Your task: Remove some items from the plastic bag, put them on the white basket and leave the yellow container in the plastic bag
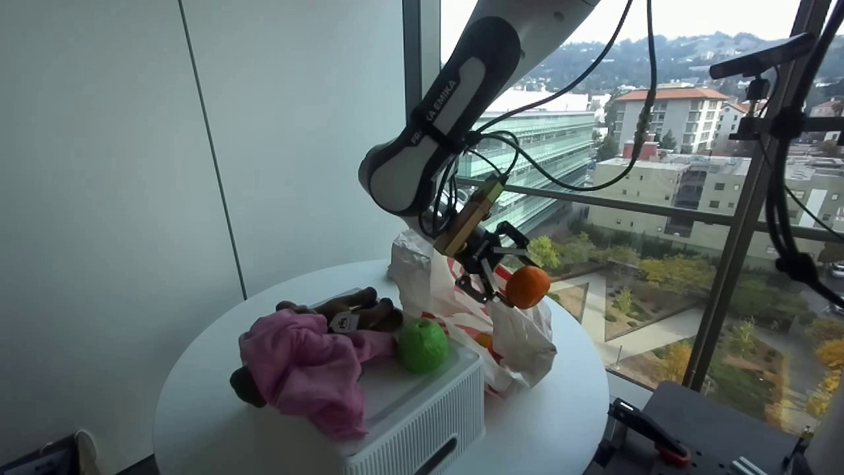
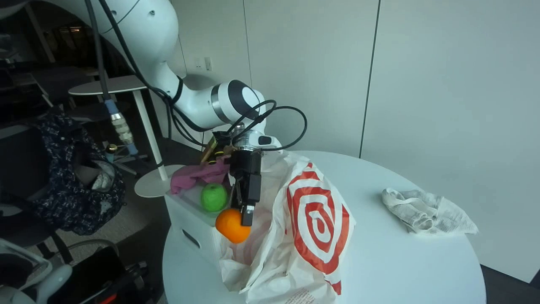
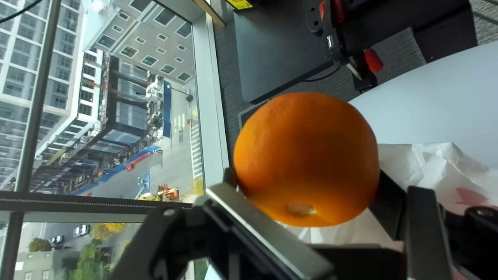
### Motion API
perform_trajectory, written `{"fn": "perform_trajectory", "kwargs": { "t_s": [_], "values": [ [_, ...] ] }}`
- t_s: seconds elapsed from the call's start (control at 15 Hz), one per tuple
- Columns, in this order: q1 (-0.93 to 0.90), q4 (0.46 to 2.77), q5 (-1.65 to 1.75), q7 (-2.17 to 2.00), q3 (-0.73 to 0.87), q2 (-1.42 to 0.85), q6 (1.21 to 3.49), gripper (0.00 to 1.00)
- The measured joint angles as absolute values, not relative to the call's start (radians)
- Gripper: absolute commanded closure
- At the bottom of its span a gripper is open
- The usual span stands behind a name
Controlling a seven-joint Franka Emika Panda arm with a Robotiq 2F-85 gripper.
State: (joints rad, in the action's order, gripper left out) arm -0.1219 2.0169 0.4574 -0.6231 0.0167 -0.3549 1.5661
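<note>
My gripper [image 1: 519, 285] is shut on an orange fruit [image 1: 527, 287] and holds it in the air by the open plastic bag [image 1: 527, 346]. The orange fruit fills the middle of the wrist view [image 3: 305, 155] between both fingers. The bag is white with red rings and stands crumpled and upright, as an exterior view shows [image 2: 320, 228]. A small yellow-orange patch [image 1: 484, 340] shows inside the bag; I cannot tell whether it is the yellow container. The white basket [image 1: 402, 425] stands beside the bag. A green apple [image 1: 422, 346] rests on its top at the bag side.
A pink cloth [image 1: 306, 363] with a brown plush toy [image 1: 359, 309] lies over the basket's top. The round white table [image 1: 198, 396] carries everything. A crumpled whitish cloth [image 2: 426, 213] lies on it beyond the bag. A large window stands close to the table.
</note>
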Motion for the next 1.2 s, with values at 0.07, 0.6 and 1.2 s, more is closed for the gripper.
{"fn": "perform_trajectory", "kwargs": {
  "t_s": [0.07,0.6,1.2],
  "values": [
    [-0.129,2.008,0.453,-0.607,0.008,-0.326,1.547,0.43],
    [-0.194,1.968,0.326,-0.468,-0.132,-0.193,1.666,0.43],
    [-0.266,2.036,0.338,-0.599,-0.149,-0.312,2.256,0.02]
  ]
}}
